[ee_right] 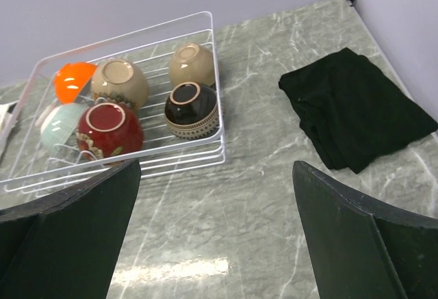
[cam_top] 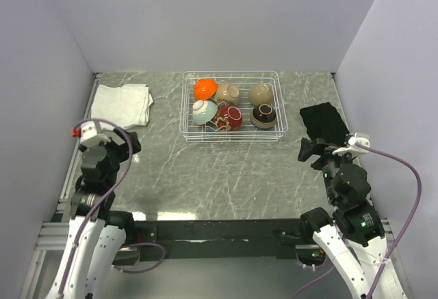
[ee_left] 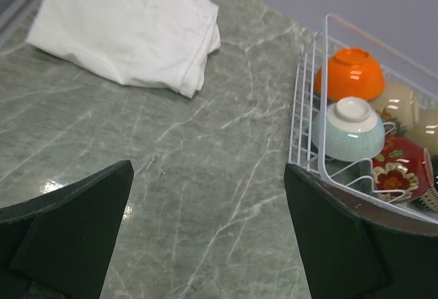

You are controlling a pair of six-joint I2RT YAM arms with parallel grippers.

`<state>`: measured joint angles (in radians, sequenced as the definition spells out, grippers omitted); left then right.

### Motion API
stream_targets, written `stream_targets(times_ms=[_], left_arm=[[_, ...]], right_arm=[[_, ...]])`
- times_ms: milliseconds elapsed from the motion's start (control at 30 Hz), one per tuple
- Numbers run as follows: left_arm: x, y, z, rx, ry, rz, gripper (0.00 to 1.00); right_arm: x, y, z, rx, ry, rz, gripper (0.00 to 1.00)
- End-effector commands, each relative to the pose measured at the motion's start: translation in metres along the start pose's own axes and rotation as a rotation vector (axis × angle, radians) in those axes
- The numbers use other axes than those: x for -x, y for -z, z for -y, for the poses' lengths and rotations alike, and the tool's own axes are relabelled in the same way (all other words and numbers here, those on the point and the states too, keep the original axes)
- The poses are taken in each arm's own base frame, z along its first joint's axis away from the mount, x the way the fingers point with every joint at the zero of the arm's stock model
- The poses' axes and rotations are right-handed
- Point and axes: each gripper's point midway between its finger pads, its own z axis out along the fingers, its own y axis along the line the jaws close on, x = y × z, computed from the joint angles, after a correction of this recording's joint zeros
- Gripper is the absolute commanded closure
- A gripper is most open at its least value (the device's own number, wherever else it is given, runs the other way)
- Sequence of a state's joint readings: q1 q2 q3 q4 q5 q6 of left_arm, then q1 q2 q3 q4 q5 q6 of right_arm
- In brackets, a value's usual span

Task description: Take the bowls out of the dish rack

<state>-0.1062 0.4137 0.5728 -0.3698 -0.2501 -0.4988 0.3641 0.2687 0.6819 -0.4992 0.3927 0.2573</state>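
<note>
All six bowls [cam_top: 228,116] are sitting inside the dish rack [cam_top: 230,73] at the far middle of the desk [cam_top: 226,176], so the unloading is not yet starting. The left gripper [ee_left: 209,172] and right gripper [ee_right: 215,169] are hovering near the front corners, jaws apart, holding nothing.

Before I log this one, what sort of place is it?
Probably a robot test booth, not a kitchen: plain walls box in the table, and a left arm and right arm are mounted at its near edge, facing a dish rack of bowls.
</note>
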Motion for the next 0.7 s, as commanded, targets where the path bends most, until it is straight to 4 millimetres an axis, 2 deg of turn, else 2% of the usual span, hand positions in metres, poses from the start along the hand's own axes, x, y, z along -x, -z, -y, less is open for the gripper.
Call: stream_targets(times_ms=[0, 33, 200, 333, 533, 567, 600, 633, 667], left_arm=[[0.018, -0.022, 0.033, -0.098, 0.006, 0.008, 0.01], [0.012, -0.031, 0.038, -0.115, -0.01, -0.033, 0.01], [0.022, -0.057, 0.061, -0.133, -0.03, -0.1, 0.01], [0.022, -0.076, 0.082, -0.138, -0.065, -0.169, 0.01], [0.005, -0.101, 0.13, -0.141, -0.19, -0.27, 0.01], [0.013, -0.104, 0.139, -0.138, -0.21, -0.263, 0.0], [-0.003, -0.112, 0.142, -0.125, -0.261, -0.307, 0.0], [-0.01, -0.112, 0.155, -0.141, -0.302, -0.328, 0.01], [-0.005, -0.111, 0.166, -0.148, -0.332, -0.334, 0.0]], right_arm=[[0.013, 0.0, -0.017, 0.068, -0.036, 0.004, 0.0], [0.012, -0.001, -0.02, 0.078, -0.035, -0.002, 0.0], [0.003, -0.003, -0.029, 0.125, -0.037, -0.034, 0.0], [0.001, -0.005, -0.035, 0.153, -0.025, -0.037, 0.0], [-0.007, -0.012, -0.04, 0.166, -0.007, -0.075, 0.0], [-0.008, -0.013, -0.04, 0.167, -0.007, -0.08, 0.0], [-0.01, -0.013, -0.041, 0.172, -0.006, -0.085, 0.0], [-0.01, -0.013, -0.042, 0.176, -0.006, -0.087, 0.0], [-0.01, -0.013, -0.042, 0.179, -0.005, -0.087, 0.0]])
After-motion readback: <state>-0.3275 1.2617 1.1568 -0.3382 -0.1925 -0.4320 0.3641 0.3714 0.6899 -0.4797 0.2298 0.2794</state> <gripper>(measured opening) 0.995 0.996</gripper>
